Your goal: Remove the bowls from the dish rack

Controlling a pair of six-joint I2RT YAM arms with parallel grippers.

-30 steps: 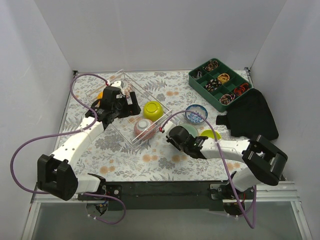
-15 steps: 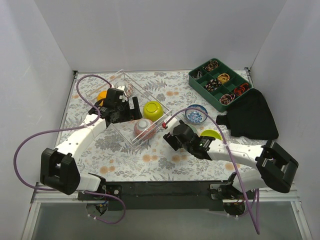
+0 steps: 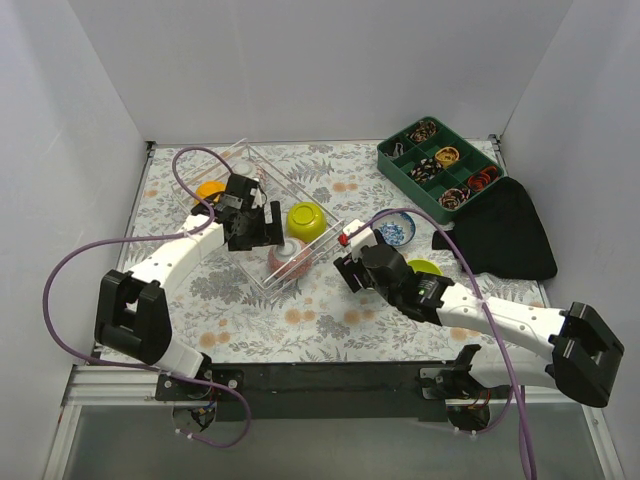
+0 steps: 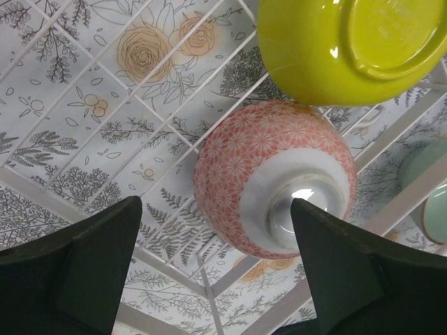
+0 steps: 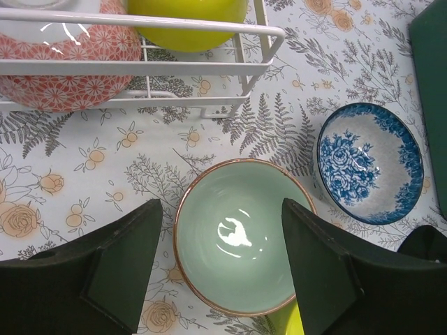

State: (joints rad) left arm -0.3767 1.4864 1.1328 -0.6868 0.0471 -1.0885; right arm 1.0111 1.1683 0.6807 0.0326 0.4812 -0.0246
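Mint bowl (image 5: 237,237) — nearly whole from right wrist

Occluded and cropped items, three views.
Top view: pale mint bowl (image 5: 234,237) wholly under right arm (image 3: 480,312); second yellow-green bowl (image 3: 428,267) part-covered by same arm; orange bowl (image 3: 208,189) partly behind left arm (image 3: 175,258); dark green tray (image 3: 405,186) contents too small to identify. Left wrist view: racked yellow-green bowl (image 4: 335,42) cut by top edge. Right wrist view: pink-red bowl (image 5: 63,63) cut by top and left edges.
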